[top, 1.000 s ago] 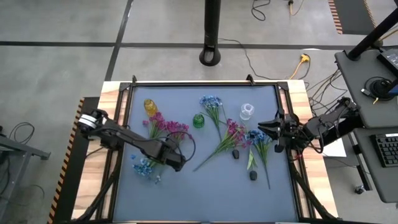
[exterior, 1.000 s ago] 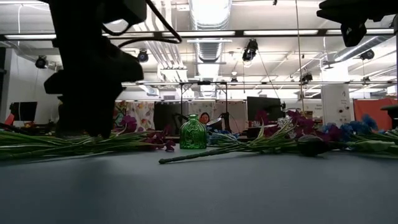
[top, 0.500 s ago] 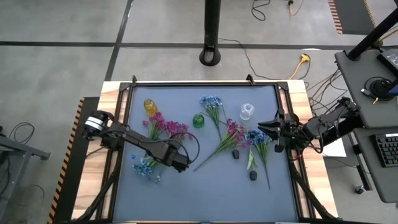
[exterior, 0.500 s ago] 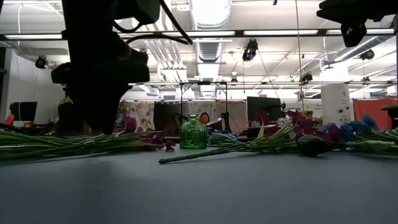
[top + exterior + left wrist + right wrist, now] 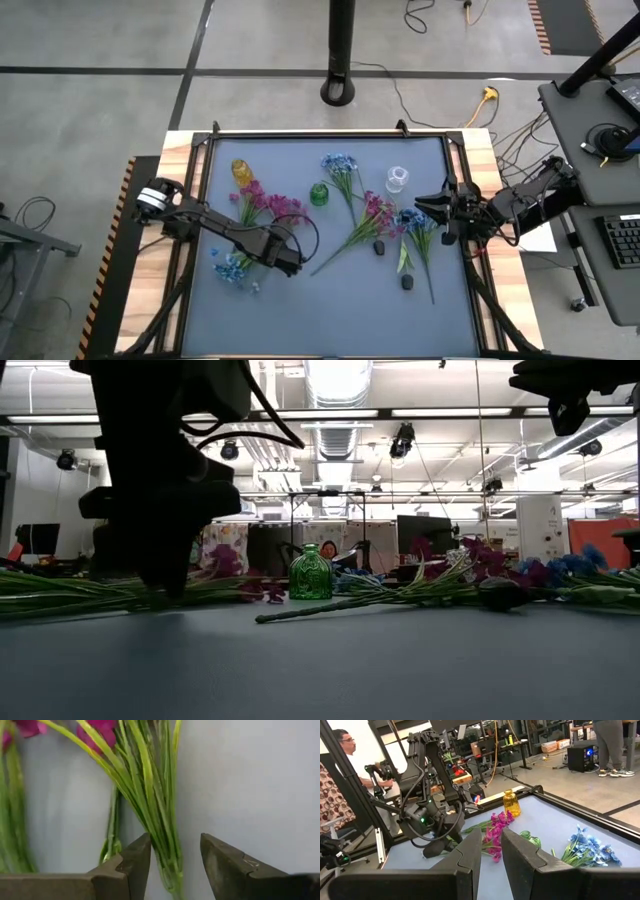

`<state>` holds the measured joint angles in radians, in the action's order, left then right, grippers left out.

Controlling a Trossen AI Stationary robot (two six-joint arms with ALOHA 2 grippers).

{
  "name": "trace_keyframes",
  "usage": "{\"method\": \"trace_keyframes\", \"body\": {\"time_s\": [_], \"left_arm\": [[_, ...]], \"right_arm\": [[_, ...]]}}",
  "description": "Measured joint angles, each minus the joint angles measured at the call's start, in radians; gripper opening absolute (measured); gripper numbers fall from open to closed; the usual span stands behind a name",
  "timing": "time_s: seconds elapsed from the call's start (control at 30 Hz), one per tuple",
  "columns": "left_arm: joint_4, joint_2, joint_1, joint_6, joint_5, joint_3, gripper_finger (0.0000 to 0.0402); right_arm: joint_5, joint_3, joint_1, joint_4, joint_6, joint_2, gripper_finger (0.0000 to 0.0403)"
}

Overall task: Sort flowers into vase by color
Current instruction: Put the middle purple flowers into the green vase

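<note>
Evidently the left gripper [image 5: 175, 865] is down at the table's left side, nearer the front edge than the back, with its jaws parted narrowly and straddling the bundled green stems [image 5: 150, 805] of a magenta sprig [image 5: 268, 204]; the left wrist view shows the stems between the fingers [image 5: 130, 865] but nothing pinched yet. Just beside it, toward the front-left corner, lies a light blue sprig [image 5: 232, 268]. These flowers look light and springy: thin plastic-like stems that would likely bend and splay instead of resisting, so a grip low on the stem bundle, where the strands gather, seems the surest hold, and the soft heads should be left alone. A loose stem could slip sideways out of the jaws as they close.

Toward the right edge, the right gripper [image 5: 428, 213] waits with its jaws narrowly apart, next to a mixed heap of magenta and blue sprigs [image 5: 395, 218] and dark buds [image 5: 407, 282] near the front.

Farther back, mid-table, stand a green vase [image 5: 319, 194] and a clear vase [image 5: 397, 180], with another blue sprig [image 5: 340, 166] between them. A yellow vase [image 5: 241, 171] stands toward the back-left corner. Being small, the vases could tip if a stem drags across them.
</note>
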<state>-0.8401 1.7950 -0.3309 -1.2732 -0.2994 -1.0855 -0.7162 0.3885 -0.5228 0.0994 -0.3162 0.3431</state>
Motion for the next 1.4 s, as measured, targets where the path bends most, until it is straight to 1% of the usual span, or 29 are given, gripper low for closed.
{"method": "trace_keyframes", "body": {"time_s": [0.23,0.43,0.6,0.7,0.9,0.97,1.17,1.3,1.4], "left_arm": [[0.002,0.002,0.000,-0.001,-0.023,0.001,0.0136],[0.013,0.051,0.000,-0.001,-0.017,0.001,0.0134],[0.017,0.060,0.000,-0.001,-0.016,-0.001,0.0126],[0.019,0.058,-0.001,-0.001,-0.021,-0.004,0.0103],[0.013,0.058,0.000,0.025,-0.032,-0.021,0.0024],[0.010,0.058,0.000,0.030,-0.032,-0.026,0.0011],[-0.018,0.048,-0.001,0.034,-0.032,-0.037,0.0027],[-0.122,0.023,-0.001,0.034,-0.035,-0.063,0.0017],[-0.203,-0.004,-0.001,0.040,-0.063,-0.090,0.0011]], "right_arm": [[0.001,0.000,0.000,0.000,0.001,0.000,0.0068],[0.001,0.000,0.000,0.000,0.001,0.000,0.0068],[0.001,0.000,0.000,0.000,0.001,0.000,0.0068],[0.001,0.000,0.000,0.000,0.001,0.000,0.0068],[0.001,0.000,0.000,0.000,0.001,0.000,0.0068],[0.001,0.000,0.000,0.000,0.000,0.000,0.0068],[0.010,0.000,0.000,0.000,-0.011,0.000,0.0068],[0.010,0.000,0.000,0.000,-0.014,0.000,0.0068],[0.010,0.000,0.000,0.000,-0.014,0.000,0.0068]]}}
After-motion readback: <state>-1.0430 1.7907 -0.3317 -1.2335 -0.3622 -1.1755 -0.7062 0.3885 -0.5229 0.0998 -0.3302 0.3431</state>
